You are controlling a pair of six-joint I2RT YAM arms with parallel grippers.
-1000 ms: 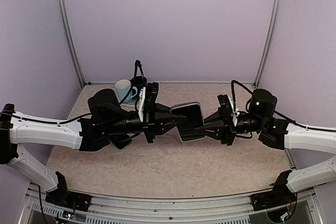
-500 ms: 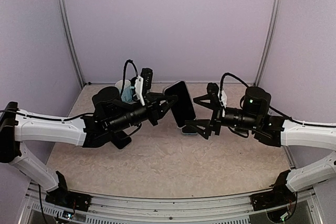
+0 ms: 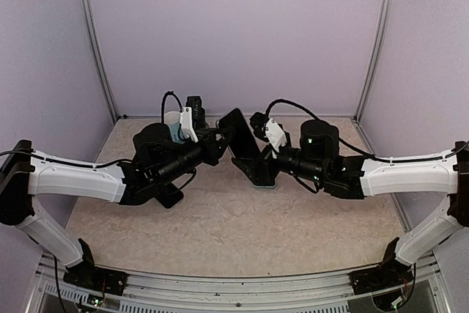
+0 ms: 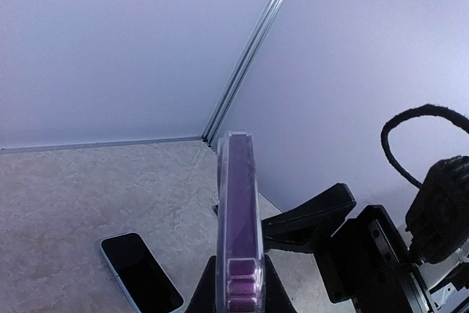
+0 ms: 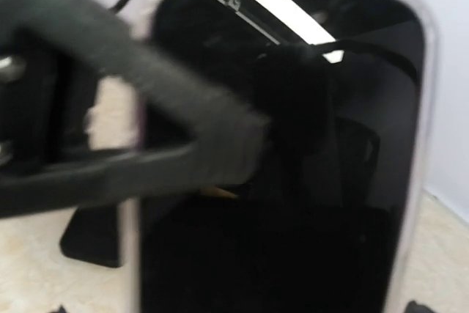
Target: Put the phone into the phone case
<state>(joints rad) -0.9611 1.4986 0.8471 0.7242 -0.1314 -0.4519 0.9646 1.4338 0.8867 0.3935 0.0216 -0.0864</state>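
My left gripper (image 3: 224, 141) is shut on the long side of the phone (image 3: 239, 132) and holds it raised on edge above the table's middle. In the left wrist view the phone (image 4: 239, 210) stands edge-on with a purple side, and the clear phone case (image 4: 220, 203) wraps its rim. The right wrist view is filled by its glossy black screen (image 5: 293, 181), rimmed by the clear case. My right gripper (image 3: 256, 159) stands open right against the phone's screen side. One of my left gripper's fingers (image 5: 146, 137) crosses the screen, blurred.
A second phone (image 4: 141, 273) with a pale blue edge lies flat, screen up, on the beige table (image 3: 220, 232) below the held one, and its pale blue corner (image 3: 265, 184) peeks out under the right gripper. A pale blue mug (image 3: 174, 124) stands behind the left arm. Purple walls enclose the table.
The right gripper has let go and opened wide, then moved left toward the phone. The left gripper has lowered the phone and tilted it up on edge.
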